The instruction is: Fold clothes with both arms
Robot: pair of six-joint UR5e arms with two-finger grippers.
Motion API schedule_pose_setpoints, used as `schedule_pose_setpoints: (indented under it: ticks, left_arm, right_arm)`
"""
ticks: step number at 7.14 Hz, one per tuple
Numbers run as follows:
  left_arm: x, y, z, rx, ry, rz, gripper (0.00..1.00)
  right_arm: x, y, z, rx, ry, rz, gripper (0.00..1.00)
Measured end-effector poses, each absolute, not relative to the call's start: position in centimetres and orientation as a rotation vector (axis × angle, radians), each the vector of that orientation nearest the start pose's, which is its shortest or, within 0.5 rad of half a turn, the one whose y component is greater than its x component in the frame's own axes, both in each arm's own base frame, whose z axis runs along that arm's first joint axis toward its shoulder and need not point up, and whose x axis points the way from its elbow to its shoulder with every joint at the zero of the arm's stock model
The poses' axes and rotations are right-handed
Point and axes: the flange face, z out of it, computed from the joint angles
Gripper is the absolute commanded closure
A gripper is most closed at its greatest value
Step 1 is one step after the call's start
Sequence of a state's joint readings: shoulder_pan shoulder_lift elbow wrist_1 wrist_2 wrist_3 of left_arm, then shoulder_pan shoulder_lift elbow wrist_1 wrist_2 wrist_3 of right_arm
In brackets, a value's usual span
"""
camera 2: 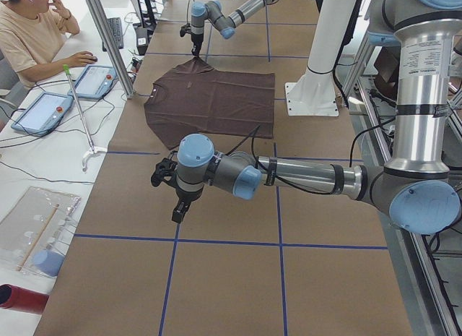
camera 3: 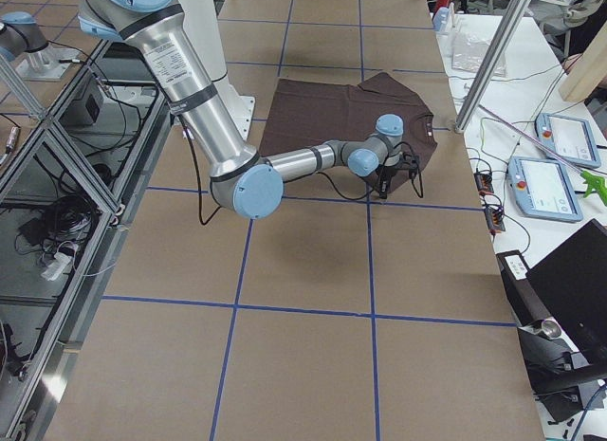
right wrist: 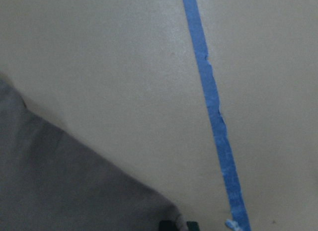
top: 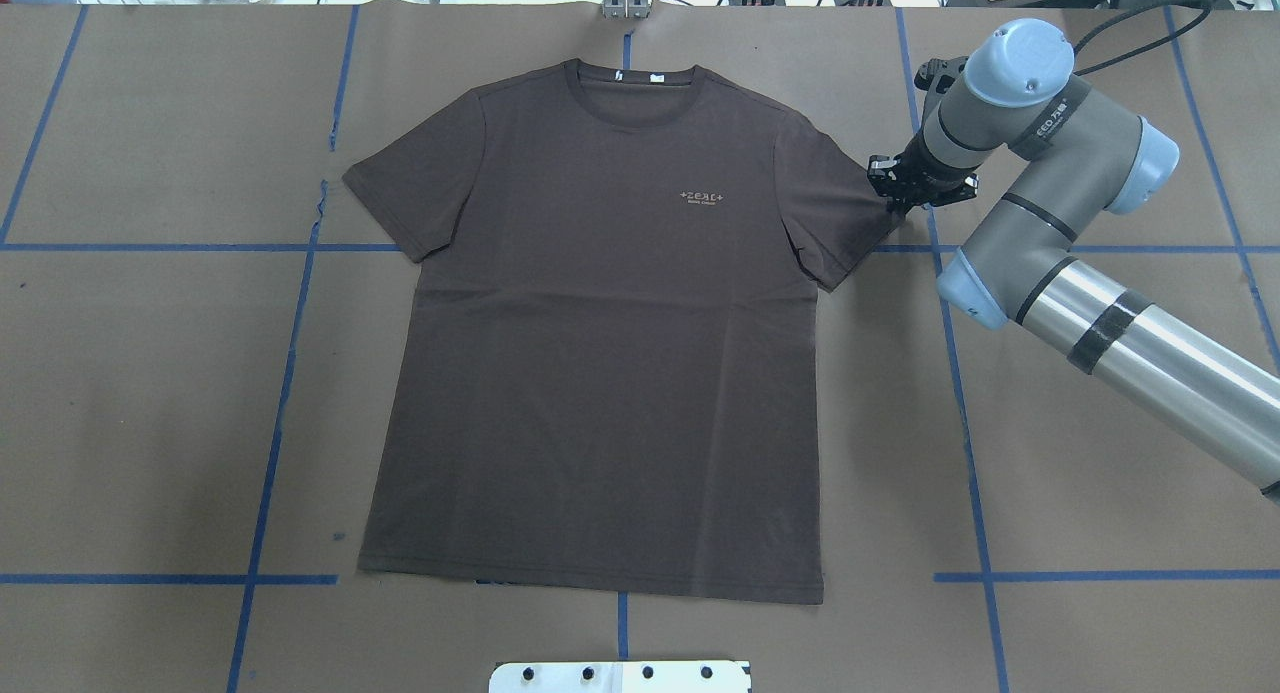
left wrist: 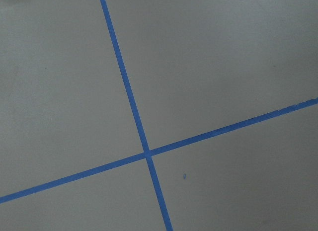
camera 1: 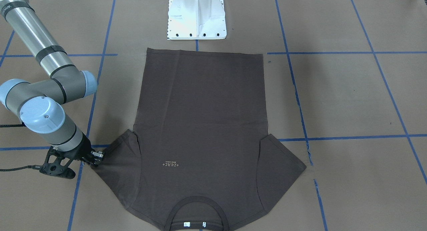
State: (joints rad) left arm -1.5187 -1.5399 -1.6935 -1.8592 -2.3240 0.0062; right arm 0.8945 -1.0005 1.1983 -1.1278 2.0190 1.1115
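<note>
Front-facing view: the shirt point(camera 1: 200, 117) lies flat mid-frame, collar at the bottom edge, hem just short of the base point(camera 1: 196, 17) at the top. Bare worktop point(camera 1: 350, 101) fills the right quarter. At lower left the right end effector point(camera 1: 96, 156) touches the tip of a sleeve point(camera 1: 116, 167).

Overhead view: it meets that tip at upper right; the left quarter is open.

Left view: the left end effector point(camera 2: 177, 212) hangs over bare worktop, well apart from the shirt; its opening I cannot tell.

Right wrist view: the sleeve corner reaches the fingertips point(right wrist: 167, 225) at the bottom edge, set close together; whether they pinch cloth I cannot tell
</note>
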Motion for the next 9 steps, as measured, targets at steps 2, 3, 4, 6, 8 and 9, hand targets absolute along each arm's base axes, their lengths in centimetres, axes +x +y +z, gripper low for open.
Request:
schedule_pose_setpoints:
  ticks: [2,3,4,6,8,9]
  left_arm:
    - [-3.9,-50.0,58.2,0.345,0.753,0.198,0.0]
    - [-4.0,-49.9,58.3,0.344,0.754,0.197,0.0]
    - [-4.0,-49.9,58.3,0.343,0.754,0.196,0.0]
    - [-4.0,-49.9,58.3,0.342,0.755,0.197,0.0]
    - [-3.8,-50.1,57.8,0.349,0.77,0.203,0.0]
    - [-3.4,-50.3,57.2,0.362,0.792,0.216,0.0]
  right_arm:
    - [-40.1,-64.5,42.7,0.076,-0.797,0.262,1.0]
    - [-40.6,-65.0,39.8,0.089,-0.828,0.267,1.0]
    - [-41.8,-65.3,36.4,0.092,-0.864,0.292,1.0]
    - [-45.7,-65.9,31.0,0.075,-0.903,0.336,1.0]
    - [-50.4,-66.2,28.0,0.094,-0.886,0.336,0.0]
    - [-52.0,-65.8,27.1,0.115,-0.88,0.329,0.0]
